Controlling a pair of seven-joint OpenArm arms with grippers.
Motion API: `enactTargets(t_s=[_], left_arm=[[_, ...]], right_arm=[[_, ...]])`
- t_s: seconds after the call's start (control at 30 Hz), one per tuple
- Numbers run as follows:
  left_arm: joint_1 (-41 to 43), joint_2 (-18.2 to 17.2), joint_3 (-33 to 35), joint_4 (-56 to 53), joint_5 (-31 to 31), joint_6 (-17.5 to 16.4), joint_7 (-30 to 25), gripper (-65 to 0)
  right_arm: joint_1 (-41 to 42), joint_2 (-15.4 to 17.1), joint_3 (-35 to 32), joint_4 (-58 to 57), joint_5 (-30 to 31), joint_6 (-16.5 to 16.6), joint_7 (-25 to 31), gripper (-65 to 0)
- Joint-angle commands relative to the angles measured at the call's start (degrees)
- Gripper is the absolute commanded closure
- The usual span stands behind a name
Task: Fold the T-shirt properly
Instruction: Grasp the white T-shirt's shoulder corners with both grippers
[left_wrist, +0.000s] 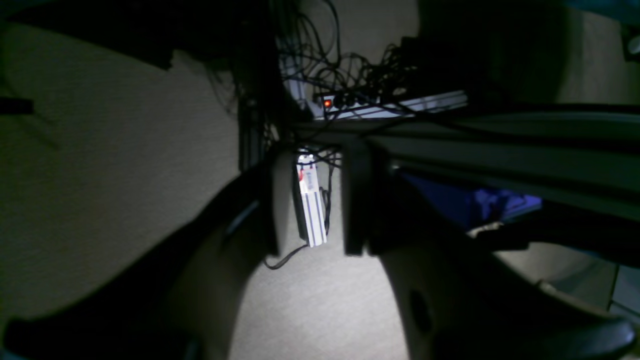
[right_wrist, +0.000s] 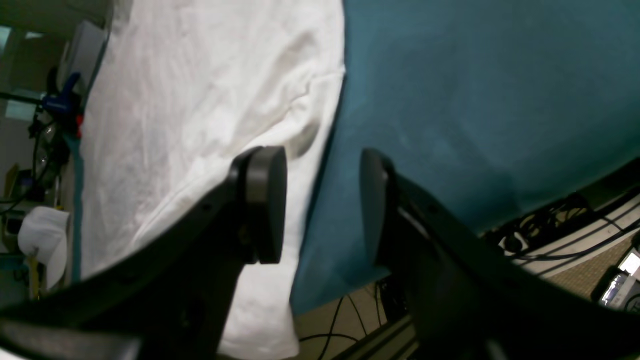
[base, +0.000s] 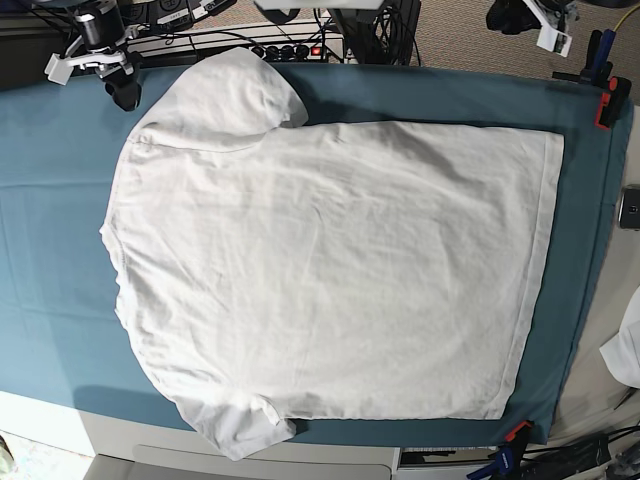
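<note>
The white T-shirt lies spread flat on the teal sheet, neck to the left and hem to the right. One sleeve points to the far edge, the other hangs at the near edge. My right gripper is open and empty just off the far sleeve's shoulder. In the right wrist view its jaws hover over the shirt's edge and the sheet. My left gripper is open and empty, off the table at the far right.
A small white cloth scrap lies off the right end. Red clamps hold the sheet's right corners. A power strip and cables lie behind the far edge. The left wrist view shows carpet floor and table framing.
</note>
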Motion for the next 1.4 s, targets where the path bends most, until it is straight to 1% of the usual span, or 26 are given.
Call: enactTargets(t_s=[0.0,0.1,0.23,0.33,0.4,0.57,0.6,0.7,0.73,0.8,0.87,0.9,0.93,1.03,1.07,1.23,1.37], left_arm=[[0.52,-0.35,-0.37,0.81,-0.79,-0.44,-0.66,-18.5],[0.04,-0.5,-0.37,0.81,-0.79,-0.44,-0.66,-18.5],[-0.04,-0.48,-0.37,0.81,-0.79,-0.46,-0.66,-18.5],[-0.07,-0.5,-0.37,0.81,-0.81,-0.46,-0.68,-18.5],[-0.07,-0.5,-0.37,0.81,-0.83,-0.46,-0.68,-18.5],[-0.09,-0.76,-0.37,0.81,-1.09,-0.46,-0.96,-18.5],[-0.09,-0.96,-0.37,0.81,-1.29,-0.48,-1.36,-18.5],[-0.55,-1.6,-0.66,1.42,-1.22,-0.63,-1.68,-18.5],[-0.79,-1.62,-1.14,1.92,-1.2,-0.7,-1.68,-18.5],[-1.09,-1.68,-2.78,3.58,-1.22,-0.61,-1.68,-18.5],[-1.2,-2.51,-4.72,5.55,-1.29,-0.52,-1.51,-18.5],[-1.25,-3.15,-5.55,6.34,-1.33,0.17,-1.49,-18.5],[-1.42,-3.91,-6.16,6.91,-2.27,1.81,-1.01,-18.5],[-3.89,-6.23,-6.64,7.23,-4.48,8.13,1.7,-18.5],[-5.31,-6.78,-6.64,7.21,-4.48,9.33,2.51,-18.5],[-12.72,-9.38,-6.62,6.21,-5.38,11.91,4.81,-18.5],[-17.38,-10.86,-6.64,1.79,-6.34,14.71,5.68,-18.5]], right_arm=[[-0.11,0.44,0.31,0.9,0.46,0.37,0.74,-24.6],[0.57,-0.26,-1.57,0.87,-1.44,-0.13,0.87,-24.6],[0.63,-0.63,-7.17,0.76,-3.15,-0.26,1.44,-24.6],[0.83,-0.81,-10.14,0.55,-4.57,-0.26,1.49,-24.6],[0.94,-1.38,-10.78,0.31,-5.66,-0.31,1.38,-24.6],[0.94,-1.18,-10.14,-1.22,-5.66,-0.28,1.42,-24.3],[0.94,-1.18,-10.05,-1.51,-5.68,-0.24,1.38,-21.5],[0.94,-1.18,-10.08,-1.75,-6.43,-0.24,1.22,-5.0],[1.01,-1.07,-10.08,-1.75,-7.06,-0.24,1.22,-0.8],[1.2,-0.98,-10.08,-1.75,-8.24,-0.24,1.18,0.0],[1.27,-0.94,-10.08,-1.75,-8.28,-0.22,1.18,0.0],[1.31,-0.94,-10.08,-1.75,-8.28,-0.22,1.2,0.0],[1.31,-0.94,-10.08,-1.75,-8.44,-0.22,1.2,0.0],[1.42,-0.94,-10.08,-1.75,-8.68,-0.22,1.29,0.0],[1.42,-0.94,-10.08,-1.75,-8.68,-0.22,1.27,0.0],[1.4,-0.98,-10.08,-1.75,-8.9,-0.22,1.25,0.0],[1.4,-1.07,-10.08,-1.75,-10.4,-0.22,1.29,0.0]])
